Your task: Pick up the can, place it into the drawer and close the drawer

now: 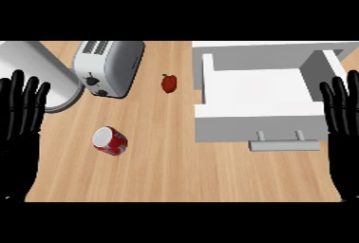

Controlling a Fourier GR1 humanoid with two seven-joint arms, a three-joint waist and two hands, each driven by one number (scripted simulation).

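Head view: can (110,141) on counter; drawer (256,102) open; hands apart.

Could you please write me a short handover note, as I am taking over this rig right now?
Left hand: open, resting at the view's left edge, holding nothing.
Right hand: open, resting at the right edge.
Can: on the counter, left of centre, untouched.
Drawer: pulled open, nothing visible inside, handle facing the robot.
Done: nothing yet.
Left: pick up the can, place it into the drawer, close the drawer.

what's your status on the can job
Left hand and right hand open, resting at the edges. Can on the counter, untouched. Drawer open. Nothing between them.
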